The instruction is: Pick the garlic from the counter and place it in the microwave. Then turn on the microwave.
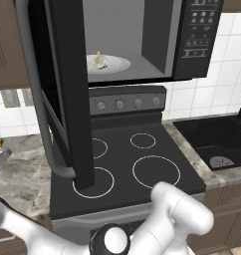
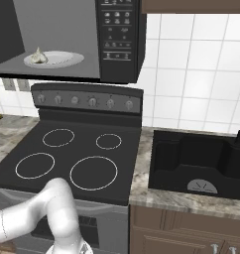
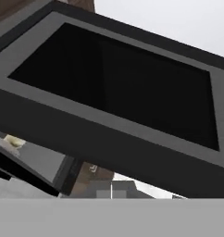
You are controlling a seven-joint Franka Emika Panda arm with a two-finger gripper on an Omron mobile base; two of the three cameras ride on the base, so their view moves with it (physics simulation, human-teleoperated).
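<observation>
A white-tiled kitchen wall backs a grey-beige marbled tabletop (image 1: pixel 23 169) flanking a black glass stovetop (image 1: pixel 127 169). At left, the large black microwave's door (image 1: pixel 67 94) hangs wide open, probably left so for loading. Inside the microwave (image 2: pixel 67 34), the small off-white garlic bulb (image 2: pixel 39 56) rests on a white plate (image 2: pixel 60 60), already placed. Rightward sits a black sink (image 2: pixel 201 163). The gripper is closed and empty, facing the door's dark window.

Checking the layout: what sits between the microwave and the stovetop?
In both base views, the knob panel lies between the microwave and the stovetop.
</observation>
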